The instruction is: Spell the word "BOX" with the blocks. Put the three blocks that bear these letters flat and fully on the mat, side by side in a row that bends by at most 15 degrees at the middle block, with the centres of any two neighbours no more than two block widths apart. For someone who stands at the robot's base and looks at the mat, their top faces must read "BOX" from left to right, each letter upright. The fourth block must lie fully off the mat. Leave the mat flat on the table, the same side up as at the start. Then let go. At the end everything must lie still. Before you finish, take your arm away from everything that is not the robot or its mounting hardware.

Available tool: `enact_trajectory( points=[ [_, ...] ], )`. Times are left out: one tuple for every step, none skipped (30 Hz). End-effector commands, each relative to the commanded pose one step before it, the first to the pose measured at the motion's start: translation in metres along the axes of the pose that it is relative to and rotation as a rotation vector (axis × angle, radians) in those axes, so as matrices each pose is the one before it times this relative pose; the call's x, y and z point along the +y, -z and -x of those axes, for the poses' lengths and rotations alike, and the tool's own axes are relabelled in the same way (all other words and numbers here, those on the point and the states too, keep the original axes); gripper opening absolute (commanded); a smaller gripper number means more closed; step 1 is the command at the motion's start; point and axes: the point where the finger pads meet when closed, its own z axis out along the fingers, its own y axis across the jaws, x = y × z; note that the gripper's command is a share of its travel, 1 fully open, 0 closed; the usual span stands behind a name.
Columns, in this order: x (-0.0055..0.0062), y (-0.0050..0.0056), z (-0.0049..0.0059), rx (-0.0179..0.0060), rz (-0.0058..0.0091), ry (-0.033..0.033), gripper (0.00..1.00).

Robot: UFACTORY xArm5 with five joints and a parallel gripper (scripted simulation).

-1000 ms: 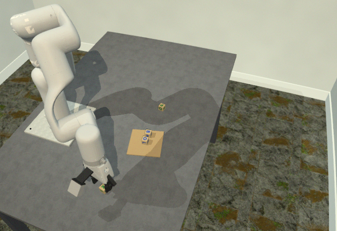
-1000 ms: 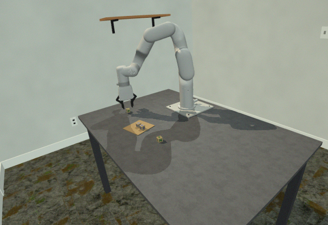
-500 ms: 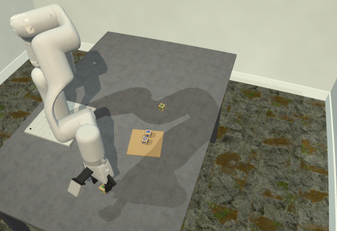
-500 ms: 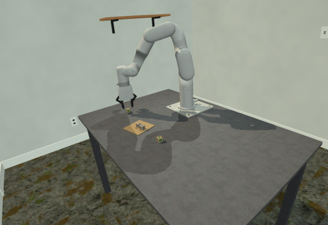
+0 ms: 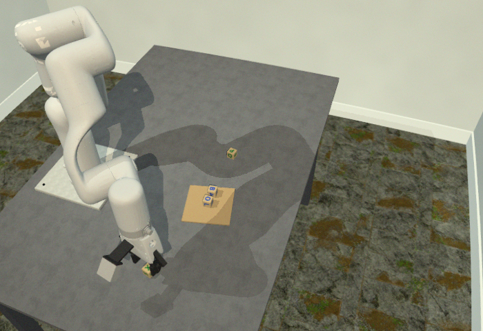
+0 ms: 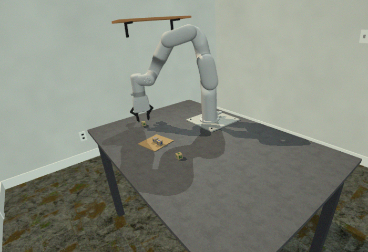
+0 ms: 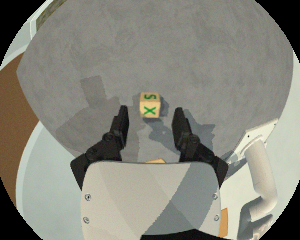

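My gripper (image 5: 142, 265) (image 6: 143, 119) (image 7: 151, 115), partway open and holding nothing, hovers near the X block (image 5: 148, 269) (image 6: 143, 123) (image 7: 150, 105), off the mat (image 5: 195, 216) (image 6: 145, 145); the B and O blocks (image 5: 208, 201) (image 6: 159, 142) sit on the mat.

We are seeing the arm (image 6: 206, 71) rising from a pale base plate (image 6: 194, 119) on the grey table (image 6: 249, 178) and arching over toward the table's far left part; its gripper (image 6: 143, 120) is pointing down with its black fingers standing apart, and a small block (image 6: 143, 123) is sitting on the table near the fingertips; nearer to us, two blocks (image 6: 157, 140) are standing close together on the tan mat (image 6: 147, 144); another block (image 6: 179, 156), showing a green N on one side, is resting off the mat; above, a wooden shelf (image 6: 151, 19) is jutting from the wall on black brackets.
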Motion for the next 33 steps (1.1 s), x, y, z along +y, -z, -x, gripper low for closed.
enact_trajectory(
  points=[
    [-0.00124,0.00121,-0.00046,0.00125,-0.00341,-0.00001,0.63],
    [0.00000,0.00000,0.00000,0.00000,0.00000,0.00000,0.63],
    [0.00000,0.00000,0.00000,0.00000,0.00000,0.00000,0.63],
    [0.00000,0.00000,0.00000,0.00000,0.00000,0.00000,0.63],
    [0.00000,0.00000,0.00000,0.00000,0.00000,0.00000,0.63],
    [0.00000,0.00000,0.00000,0.00000,0.00000,0.00000,0.63],
    [0.00000,0.00000,0.00000,0.00000,0.00000,0.00000,0.63],
    [0.00000,0.00000,0.00000,0.00000,0.00000,0.00000,0.63],
    [0.00000,0.00000,0.00000,0.00000,0.00000,0.00000,0.63],
    [0.00000,0.00000,0.00000,0.00000,0.00000,0.00000,0.63],
    [0.00000,0.00000,0.00000,0.00000,0.00000,0.00000,0.63],
    [0.00000,0.00000,0.00000,0.00000,0.00000,0.00000,0.63],
    [0.00000,0.00000,0.00000,0.00000,0.00000,0.00000,0.63],
    [0.00000,0.00000,0.00000,0.00000,0.00000,0.00000,0.63],
    [0.00000,0.00000,0.00000,0.00000,0.00000,0.00000,0.63],
    [0.00000,0.00000,0.00000,0.00000,0.00000,0.00000,0.63],
    [0.00000,0.00000,0.00000,0.00000,0.00000,0.00000,0.63],
    [0.00000,0.00000,0.00000,0.00000,0.00000,0.00000,0.63],
    [0.00000,0.00000,0.00000,0.00000,0.00000,0.00000,0.63],
    [0.00000,0.00000,0.00000,0.00000,0.00000,0.00000,0.63],
    [0.00000,0.00000,0.00000,0.00000,0.00000,0.00000,0.63],
    [0.00000,0.00000,0.00000,0.00000,0.00000,0.00000,0.63],
    [0.00000,-0.00001,0.00000,0.00000,0.00000,0.00000,0.63],
    [0.00000,-0.00007,0.00000,0.00000,0.00000,0.00000,0.63],
    [0.00000,-0.00017,0.00000,0.00000,0.00000,0.00000,0.63],
    [0.00000,-0.00031,0.00000,0.00000,0.00000,0.00000,0.63],
    [0.00000,-0.00047,0.00001,0.00000,0.00000,0.00000,0.63],
    [0.00000,-0.00065,0.00001,0.00000,0.00000,0.00000,0.63],
    [0.00001,-0.00084,0.00001,0.00000,0.00000,0.00000,0.63],
    [0.00001,-0.00102,0.00002,0.00000,0.00000,0.00000,0.63],
    [0.00002,-0.00120,0.00002,0.00000,0.00000,0.00000,0.63],
    [0.00002,-0.00136,0.00002,0.00000,0.00000,0.00000,0.63],
    [0.00000,0.00000,0.00000,0.00000,0.00000,0.00000,0.63]
  ],
)
